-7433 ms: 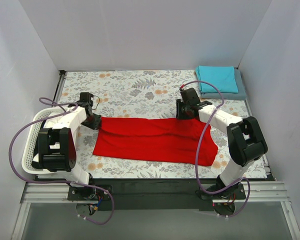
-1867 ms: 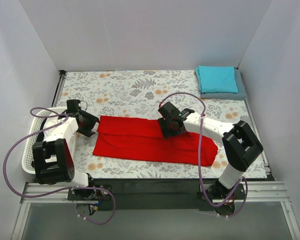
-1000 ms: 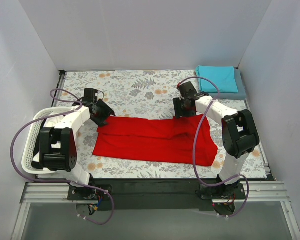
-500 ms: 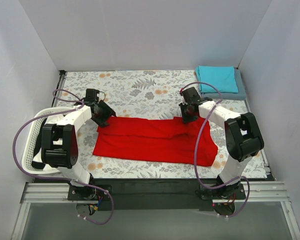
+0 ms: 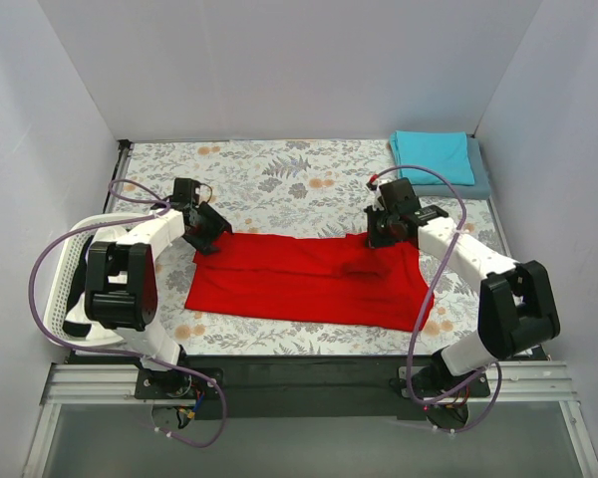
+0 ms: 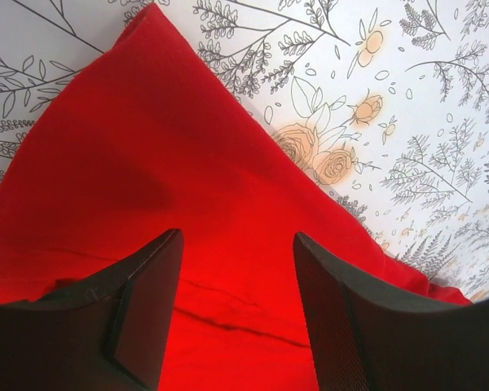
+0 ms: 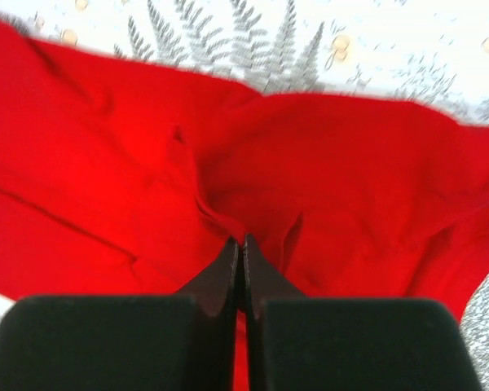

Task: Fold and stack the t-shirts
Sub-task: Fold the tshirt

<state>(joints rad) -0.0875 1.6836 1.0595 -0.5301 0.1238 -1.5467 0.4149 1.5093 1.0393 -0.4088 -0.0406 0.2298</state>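
A bright red t-shirt (image 5: pixel 299 281) lies as a long folded band across the flowered table. My left gripper (image 5: pixel 208 243) hovers over its far left corner, jaws open. In the left wrist view the two fingers (image 6: pixel 151 293) stand wide apart above the red cloth (image 6: pixel 147 187), nothing between them. My right gripper (image 5: pixel 377 239) sits at the shirt's far edge towards the right, shut on a pinched ridge of red cloth (image 7: pixel 220 213) at its tips (image 7: pixel 241 242). A folded teal t-shirt (image 5: pixel 435 156) rests on a folded grey-blue t-shirt (image 5: pixel 481 185) in the far right corner.
A white lattice basket (image 5: pixel 58 291) stands at the left table edge beside the left arm. White walls close in the table at the back and both sides. The flowered cloth (image 5: pixel 279 184) shows behind the red shirt.
My right gripper has closed from open onto a fold of the red shirt's far edge and its arm swung outward to the right. The left gripper has opened and moved a little to the right.
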